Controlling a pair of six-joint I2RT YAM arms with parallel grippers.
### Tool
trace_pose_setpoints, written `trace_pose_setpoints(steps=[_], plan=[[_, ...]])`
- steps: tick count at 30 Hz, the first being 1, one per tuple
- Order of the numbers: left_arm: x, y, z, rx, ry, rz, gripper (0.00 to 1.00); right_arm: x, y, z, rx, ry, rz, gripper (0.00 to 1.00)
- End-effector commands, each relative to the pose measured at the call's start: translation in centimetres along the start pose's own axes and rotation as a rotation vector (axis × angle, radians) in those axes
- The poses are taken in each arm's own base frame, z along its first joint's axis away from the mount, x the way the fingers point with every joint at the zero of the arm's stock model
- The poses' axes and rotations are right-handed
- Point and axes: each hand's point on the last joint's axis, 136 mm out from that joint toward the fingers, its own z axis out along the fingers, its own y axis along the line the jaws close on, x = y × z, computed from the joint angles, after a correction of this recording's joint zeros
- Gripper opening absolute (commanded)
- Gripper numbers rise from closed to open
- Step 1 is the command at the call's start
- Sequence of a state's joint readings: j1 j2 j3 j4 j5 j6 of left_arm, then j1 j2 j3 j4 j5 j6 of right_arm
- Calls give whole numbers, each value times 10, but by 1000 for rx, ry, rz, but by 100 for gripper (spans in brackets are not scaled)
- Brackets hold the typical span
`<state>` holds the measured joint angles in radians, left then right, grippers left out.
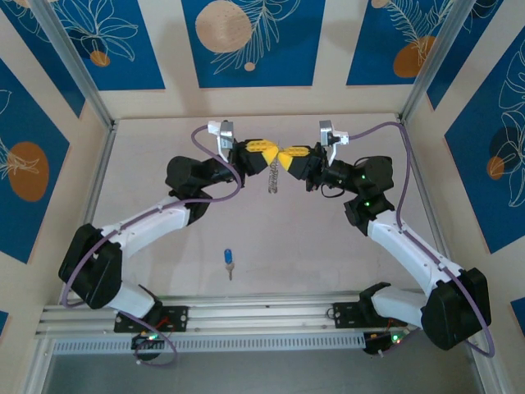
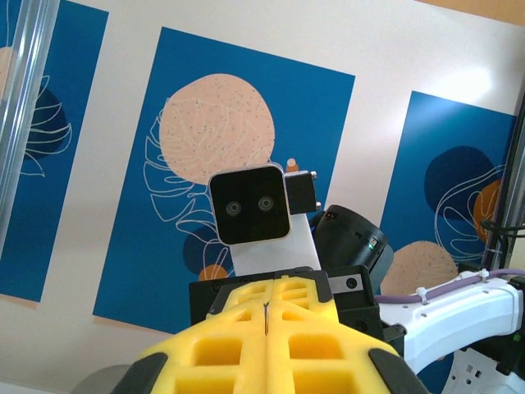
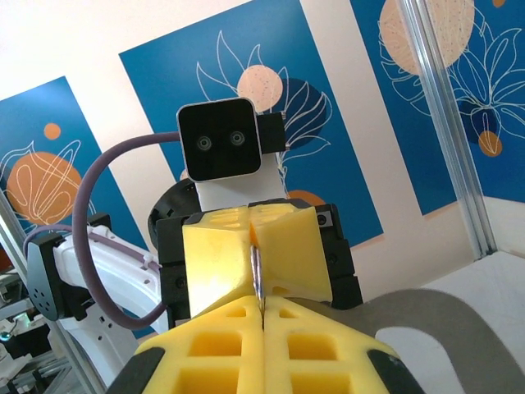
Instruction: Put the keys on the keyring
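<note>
Above the middle of the table my left gripper [image 1: 276,155] and right gripper [image 1: 286,154] meet tip to tip. Both are shut on the keyring, whose silvery coiled spring [image 1: 275,176] hangs down below the fingertips. In the right wrist view the thin metal ring [image 3: 257,275] stands edge-on, pinched between my right gripper [image 3: 262,310] and the left gripper [image 3: 251,246] facing it. The left wrist view has only a dark sliver of metal [image 2: 267,316] in the seam of the left gripper [image 2: 267,332]. The key [image 1: 229,261], with its blue head and short blade, lies alone on the table near the front.
Aluminium posts [image 1: 98,107] and walls with blue leaf panels [image 1: 246,41] enclose the table. A rail [image 1: 262,310] runs along the near edge by the arm bases. A grey curved shape [image 3: 459,320] shows low on the right in the right wrist view; what it is I cannot tell.
</note>
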<state>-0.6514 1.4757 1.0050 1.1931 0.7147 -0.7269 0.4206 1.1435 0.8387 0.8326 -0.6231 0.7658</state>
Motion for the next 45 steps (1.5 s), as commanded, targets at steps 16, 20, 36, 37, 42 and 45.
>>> trace_pose_setpoints(steps=[16,20,36,37,42,45], plan=[[-12,-13,13,65,242,90,0,-33,7,-35,133,73,9,59],[-19,-14,21,105,302,87,0,-34,7,-37,111,104,6,59],[-23,-11,28,126,436,118,0,-45,6,-33,60,113,-35,51],[-23,-11,27,126,437,116,0,-46,6,-32,58,110,-39,50],[-21,-8,27,119,439,113,0,-46,6,-29,48,107,-40,48],[-22,-7,27,119,434,109,0,-45,5,-26,45,108,-41,47]])
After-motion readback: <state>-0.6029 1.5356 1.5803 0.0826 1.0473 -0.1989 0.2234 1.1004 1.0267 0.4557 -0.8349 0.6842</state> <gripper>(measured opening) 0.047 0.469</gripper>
